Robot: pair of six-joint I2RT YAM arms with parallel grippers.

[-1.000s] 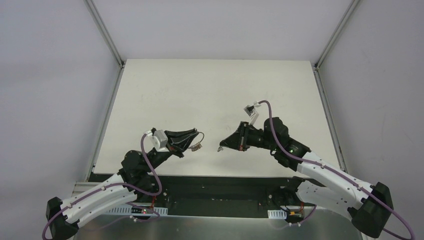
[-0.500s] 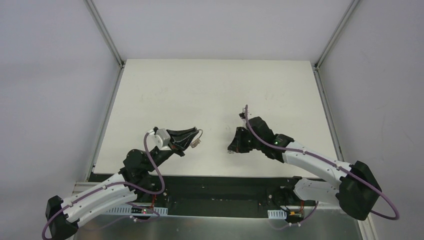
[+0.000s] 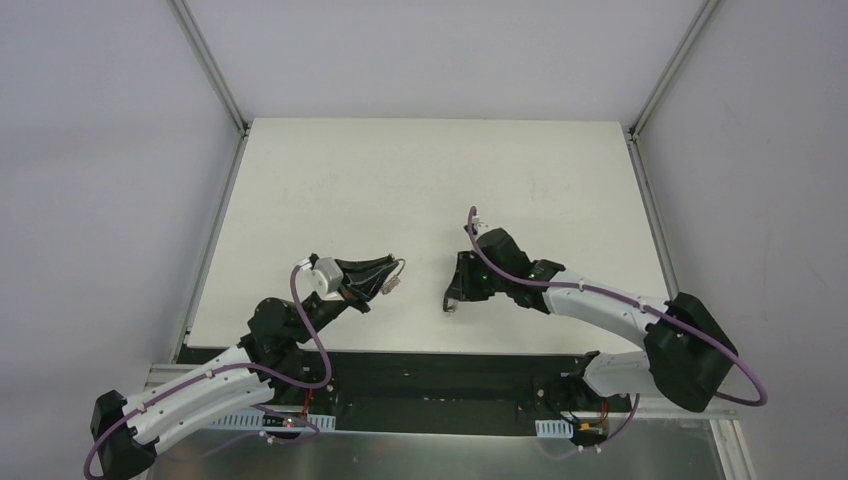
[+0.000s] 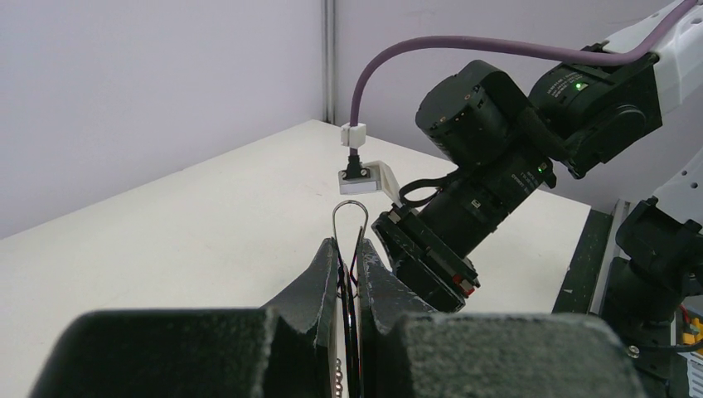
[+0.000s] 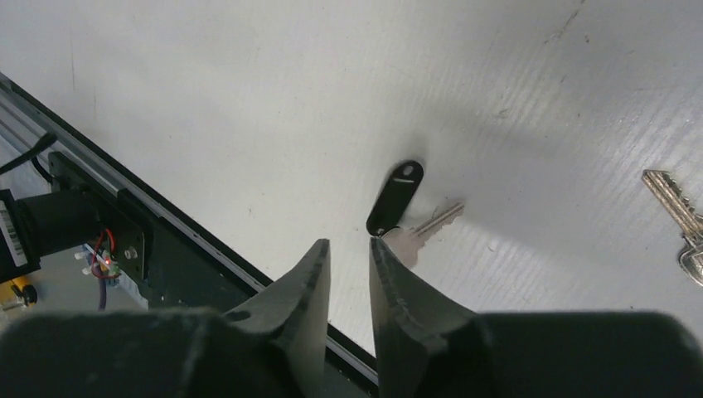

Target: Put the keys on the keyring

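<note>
right gripper [image 5: 348, 246] — narrow gap, empty | black-headed key [image 5: 396, 197] just beyond fingertips | second key [image 5: 676, 211] — right edge

A: Any readable text?
B: No. In the left wrist view there's small print [image 4: 522, 177] on the right arm [image 4: 497, 116], too tiny to make out.
A: Right wrist view?
B: White sticker [image 5: 10, 225] at the left edge, on a black part below the table rim. It has dark marks, possibly a barcode, but I can't read them.
A: Top view?
B: Nothing legible.
</note>
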